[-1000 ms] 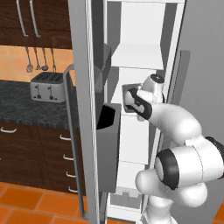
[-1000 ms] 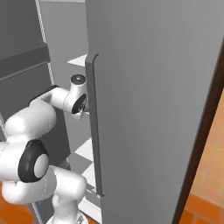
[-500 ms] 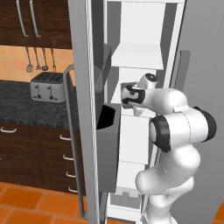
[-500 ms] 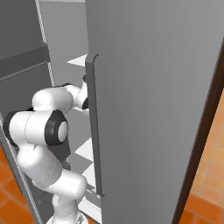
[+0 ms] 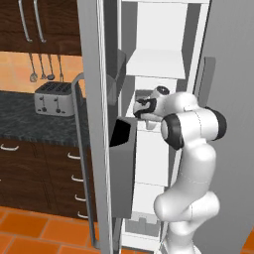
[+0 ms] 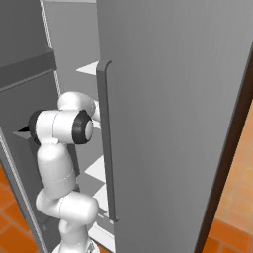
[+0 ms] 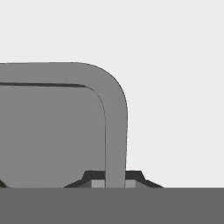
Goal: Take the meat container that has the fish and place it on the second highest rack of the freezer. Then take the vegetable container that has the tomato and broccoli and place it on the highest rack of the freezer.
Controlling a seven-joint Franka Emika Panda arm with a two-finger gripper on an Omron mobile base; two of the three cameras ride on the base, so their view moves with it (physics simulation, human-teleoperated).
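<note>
Inside the open freezer (image 5: 163, 64), the arm has moved, elbow risen higher than a second ago. Gripper (image 7: 114, 181) fingers sit narrow, flanking a grey container's rim (image 7: 114, 131); contact unclear. White shelf (image 5: 158, 63) above the hand. Toaster (image 5: 53, 97) left of freezer.

freezer (image 5: 96, 124): grey-silver, white inside
door bin (image 5: 123, 163): dark grey
arm (image 5: 191, 149): white, dark joints
toaster (image 5: 53, 97): silver
floor (image 5: 30, 233): orange tiles

The freezer (image 5: 163, 64) door hides the gripper (image 6: 97, 112) from the right; its jaws' state stays unclear.
</note>
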